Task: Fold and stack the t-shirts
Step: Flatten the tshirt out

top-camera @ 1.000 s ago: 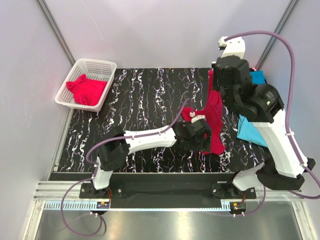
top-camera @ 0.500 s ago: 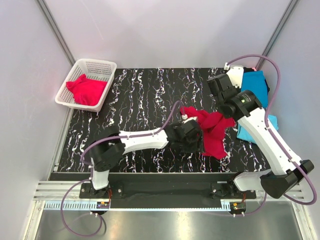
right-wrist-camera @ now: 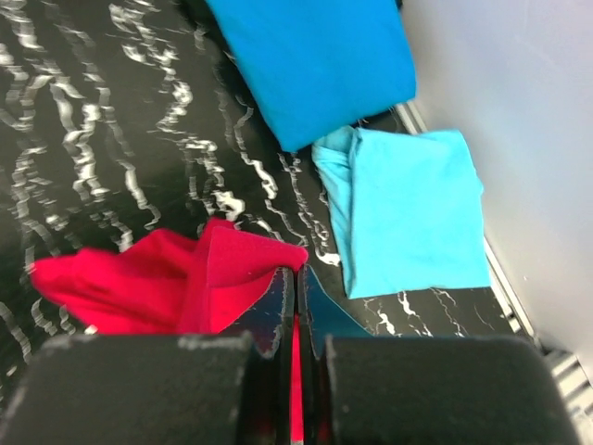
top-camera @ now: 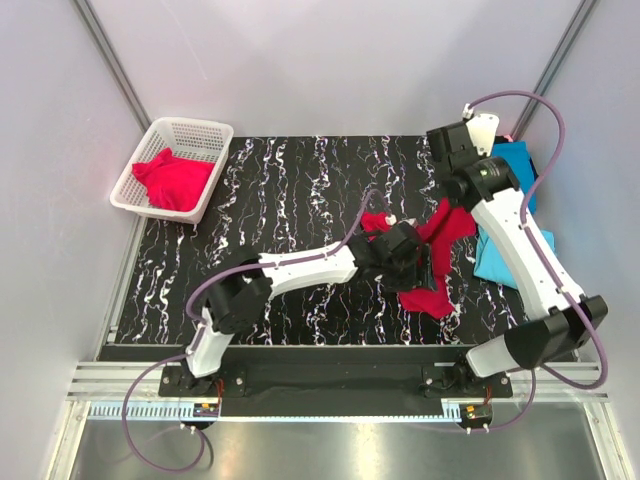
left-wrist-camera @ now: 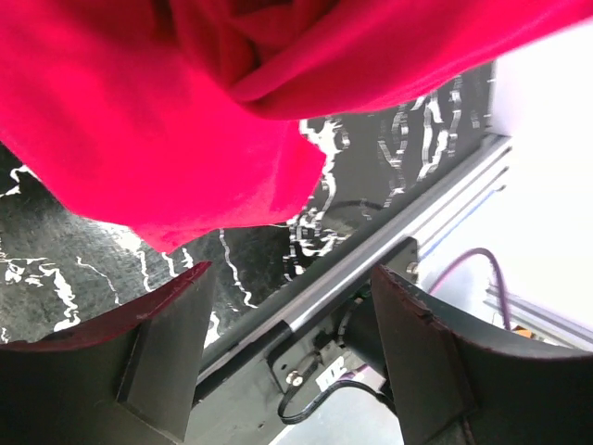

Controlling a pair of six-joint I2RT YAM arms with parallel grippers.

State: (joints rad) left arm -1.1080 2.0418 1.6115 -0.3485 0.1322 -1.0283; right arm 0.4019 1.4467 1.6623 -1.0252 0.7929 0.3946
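The black marbled counter (top-camera: pixel 300 190) is being used as the folding surface, and a white basket (top-camera: pixel 214 175) is sitting at its far left corner with a second red shirt (top-camera: pixel 175 180) bunched inside.

Near the middle right, a red shirt (top-camera: pixel 428 292) is being worked on. It is crumpled, not spread: one part is being lifted off the counter while the rest is trailing on it. Just beyond it, against the right wall, a teal shirt (right-wrist-camera: pixel 315 56) and a sky-blue shirt (right-wrist-camera: pixel 408 209) are lying folded side by side, well apart from the basket.

The step in hand is judged to be opening the red shirt out flat before any fold is made. To do it well, a second edge or corner should be pinched, not a bunched layer, and the two holds should be drawn apart so the cloth is laid down smooth and kept off the folded blues.

The right fingers (right-wrist-camera: pixel 285 297) are being held closed on the red shirt, a thin strip of it showing between them. The left fingers (left-wrist-camera: pixel 162 357) are being held wide with nothing between them. In the left wrist view the cloth is lying just ahead of their tips, and whether it is being touched cannot be told.
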